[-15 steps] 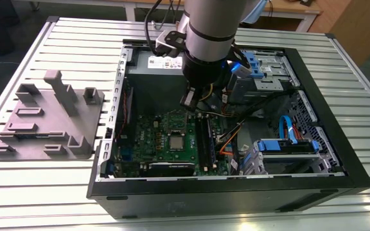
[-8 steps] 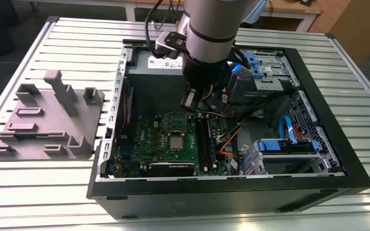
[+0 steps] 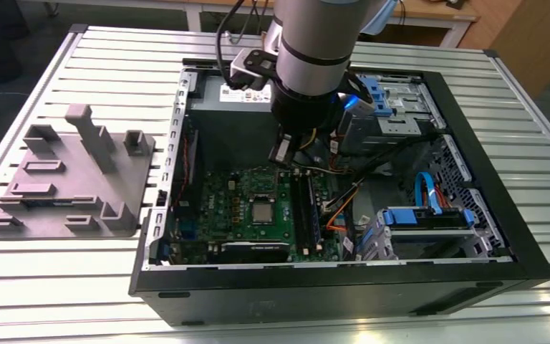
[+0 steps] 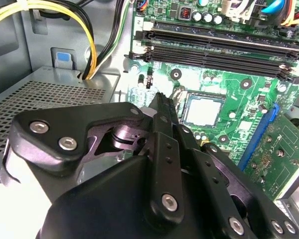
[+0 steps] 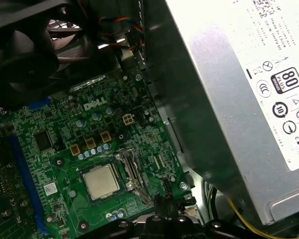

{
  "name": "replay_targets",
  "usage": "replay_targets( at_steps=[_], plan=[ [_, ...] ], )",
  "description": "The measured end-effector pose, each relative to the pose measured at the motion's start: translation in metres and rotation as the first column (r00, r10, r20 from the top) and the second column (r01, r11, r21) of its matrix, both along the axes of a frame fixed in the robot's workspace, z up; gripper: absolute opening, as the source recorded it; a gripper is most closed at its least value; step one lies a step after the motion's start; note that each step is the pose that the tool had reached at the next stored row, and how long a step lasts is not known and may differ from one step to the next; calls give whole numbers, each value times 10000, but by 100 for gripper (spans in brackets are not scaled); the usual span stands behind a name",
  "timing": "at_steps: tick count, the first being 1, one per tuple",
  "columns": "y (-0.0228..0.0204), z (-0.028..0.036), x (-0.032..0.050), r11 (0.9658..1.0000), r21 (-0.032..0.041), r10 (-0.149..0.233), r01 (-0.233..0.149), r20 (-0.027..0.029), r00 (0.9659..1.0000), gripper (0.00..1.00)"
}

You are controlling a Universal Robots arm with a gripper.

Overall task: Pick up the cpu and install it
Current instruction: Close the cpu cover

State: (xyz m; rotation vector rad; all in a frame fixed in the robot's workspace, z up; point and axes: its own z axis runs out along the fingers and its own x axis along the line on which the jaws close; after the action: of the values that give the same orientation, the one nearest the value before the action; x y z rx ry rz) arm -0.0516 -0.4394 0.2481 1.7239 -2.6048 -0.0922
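The cpu (image 3: 261, 211), a small square chip with a pale metal top, lies flat in its socket on the green motherboard (image 3: 227, 215) inside the open computer case. It also shows in both wrist views (image 4: 203, 109) (image 5: 100, 181). My gripper (image 3: 280, 154) hangs above the board, a little beyond the cpu toward the power supply, not touching it. In the second wrist view the black fingers (image 4: 159, 114) meet in one narrow bar, shut with nothing between them. The fingertips (image 5: 162, 204) show in front of the board in the first wrist view.
A grey tray (image 3: 65, 179) with moulded holders lies on the slatted table at the exterior view's left. Inside the case are long black memory sticks (image 4: 214, 47), the grey power supply (image 5: 239, 99), yellow cables (image 4: 89, 45), a black fan (image 5: 25, 50) and blue drive brackets (image 3: 428, 215).
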Motion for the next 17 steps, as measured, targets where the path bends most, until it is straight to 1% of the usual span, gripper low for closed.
replay_targets(
  at_steps=[3,17],
  plan=[
    [-3,-2,0,10000,0,41,-41,0,10000,10],
    [-68,-4,-3,9997,1,234,-234,9,9997,10]
  ],
)
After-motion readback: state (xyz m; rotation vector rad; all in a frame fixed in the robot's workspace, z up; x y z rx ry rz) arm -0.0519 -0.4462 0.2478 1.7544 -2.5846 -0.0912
